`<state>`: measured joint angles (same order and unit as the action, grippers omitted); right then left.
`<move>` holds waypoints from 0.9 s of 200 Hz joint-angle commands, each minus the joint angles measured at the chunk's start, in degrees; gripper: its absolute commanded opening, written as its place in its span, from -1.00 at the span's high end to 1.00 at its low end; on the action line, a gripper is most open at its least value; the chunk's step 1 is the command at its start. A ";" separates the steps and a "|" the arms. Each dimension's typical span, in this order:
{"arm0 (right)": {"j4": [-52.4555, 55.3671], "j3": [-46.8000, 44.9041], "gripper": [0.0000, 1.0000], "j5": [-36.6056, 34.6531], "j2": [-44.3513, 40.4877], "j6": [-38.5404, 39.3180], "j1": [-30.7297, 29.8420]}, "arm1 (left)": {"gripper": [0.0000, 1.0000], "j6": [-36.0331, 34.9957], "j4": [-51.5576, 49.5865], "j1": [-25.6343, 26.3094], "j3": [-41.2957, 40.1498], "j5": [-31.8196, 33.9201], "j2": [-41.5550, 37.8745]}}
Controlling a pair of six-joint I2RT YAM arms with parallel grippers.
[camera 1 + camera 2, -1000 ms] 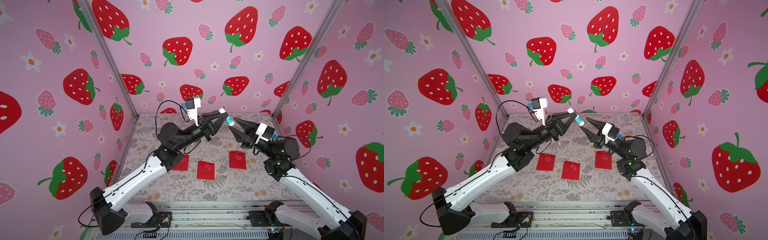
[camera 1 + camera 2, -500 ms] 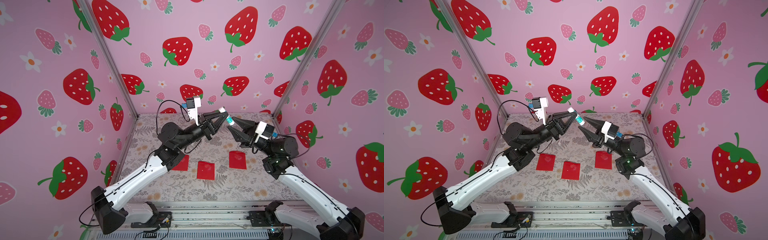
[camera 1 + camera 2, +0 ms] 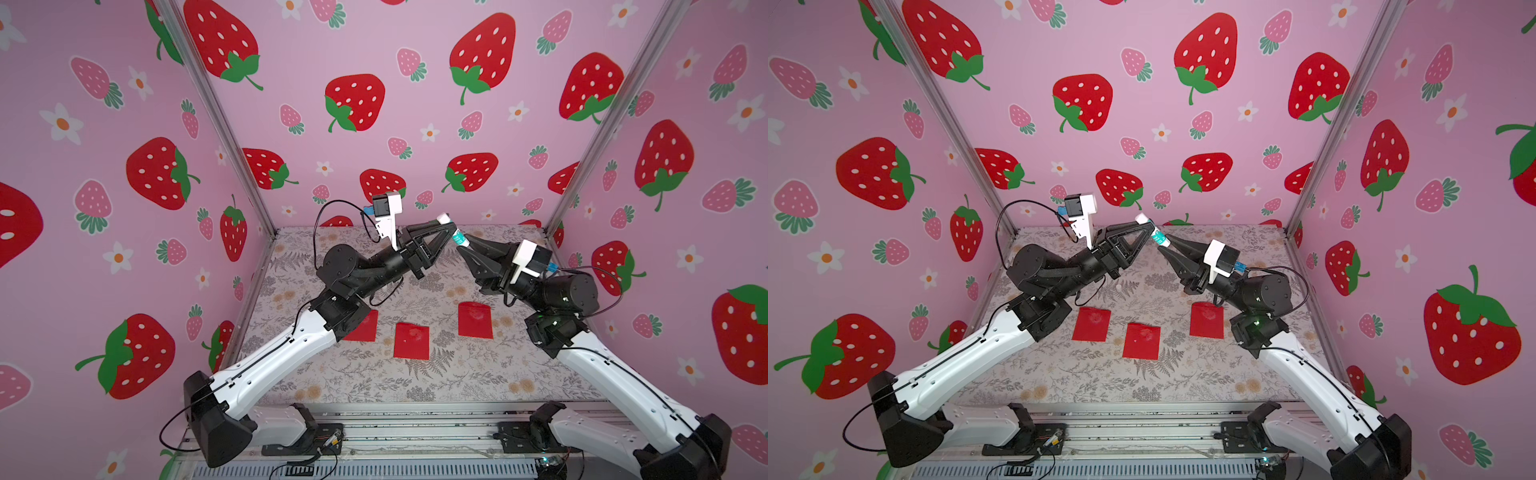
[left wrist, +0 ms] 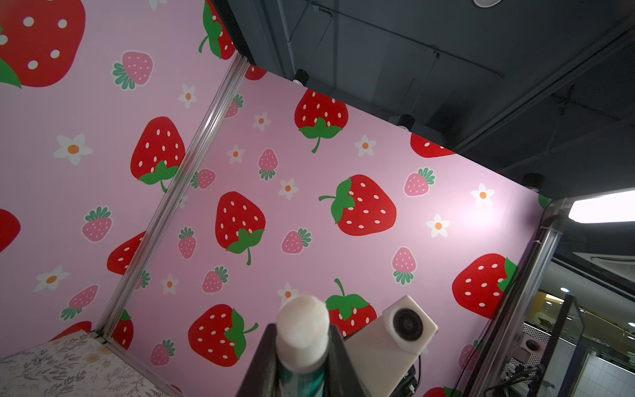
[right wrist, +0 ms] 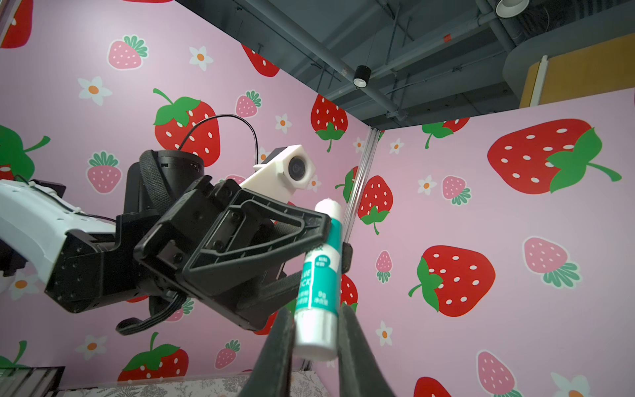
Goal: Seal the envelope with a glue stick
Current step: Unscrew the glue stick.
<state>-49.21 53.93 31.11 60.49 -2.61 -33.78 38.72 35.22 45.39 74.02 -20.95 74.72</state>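
Fingers of both arms closed on glue stick [image 3: 457, 237]: left fingers [image 3: 428, 228] clamped upper teal part, right fingers [image 3: 478, 253] pinched lower white end. Desk [image 3: 374, 382] lay well below, red envelopes [image 3: 411, 340] flat in row. Stick hung mid-air between arms, long axis tilted, in line with right fingers, crosswise to left. Probably twist about this axis next; free room all around.

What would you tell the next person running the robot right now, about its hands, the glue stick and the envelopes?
Left hand: shut on the glue stick near its top, holding it up in the air.
Right hand: shut on the stick's bottom end.
Red envelopes: three, lying flat on the table below, neither hand touching them.
Done: glue stick picked up.
Left: put glue on an envelope and press it shut.
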 commanded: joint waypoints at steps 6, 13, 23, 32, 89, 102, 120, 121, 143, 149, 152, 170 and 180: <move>2.03 1.97 0.76 -1.96 -0.55 -3.05 -0.58 | 0.87 -2.79 2.06 -0.20 1.13 -0.83 0.10; 2.36 1.92 0.79 -2.33 -0.55 -4.62 -0.54 | 0.94 -3.97 1.93 -0.28 1.04 -1.48 0.08; 3.11 1.96 0.83 -2.72 -0.55 -7.50 -0.55 | 0.96 -6.12 1.36 -0.59 1.04 -2.89 -0.08; 4.32 2.12 0.88 -2.40 -0.72 -10.26 -0.53 | 0.97 -8.11 0.14 -0.99 1.19 -4.70 -0.27; 8.32 2.93 1.00 10.05 -1.59 -30.25 -0.58 | 1.00 -14.74 -5.58 -8.51 1.96 -27.44 -1.39; 8.47 2.85 1.00 14.61 -1.68 -33.31 -0.58 | 1.00 -13.30 -5.11 -10.39 3.52 -34.25 -0.03; 10.22 2.89 1.00 20.64 -1.96 -35.84 -0.56 | 1.00 -14.30 -7.12 -10.84 6.42 -43.60 1.55; 10.34 2.91 1.00 20.91 -1.96 -35.95 -0.53 | 1.00 -14.47 -7.33 -10.84 6.63 -44.20 1.60; 13.39 3.75 1.00 26.59 -1.89 -37.64 -0.55 | 1.00 -18.37 -13.53 -10.76 10.04 -53.46 2.73; 13.39 3.89 1.00 27.92 -1.71 -38.31 -0.56 | 1.00 -19.81 -15.82 -10.75 10.86 -55.05 2.89; 13.42 3.94 1.00 28.46 -1.69 -38.65 -0.57 | 1.00 -20.74 -17.18 -10.76 11.18 -55.82 2.82; 13.43 4.57 1.00 32.97 -1.01 -40.10 -0.57 | 1.00 -28.31 -26.63 -10.44 13.49 -61.36 2.36; 13.46 5.06 1.00 35.33 -0.53 -40.57 -0.48 | 1.00 -33.49 -33.21 -10.49 15.17 -63.51 2.23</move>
<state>-36.47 56.75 57.30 59.83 -38.85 -34.09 18.13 16.88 34.68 84.60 -72.23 77.41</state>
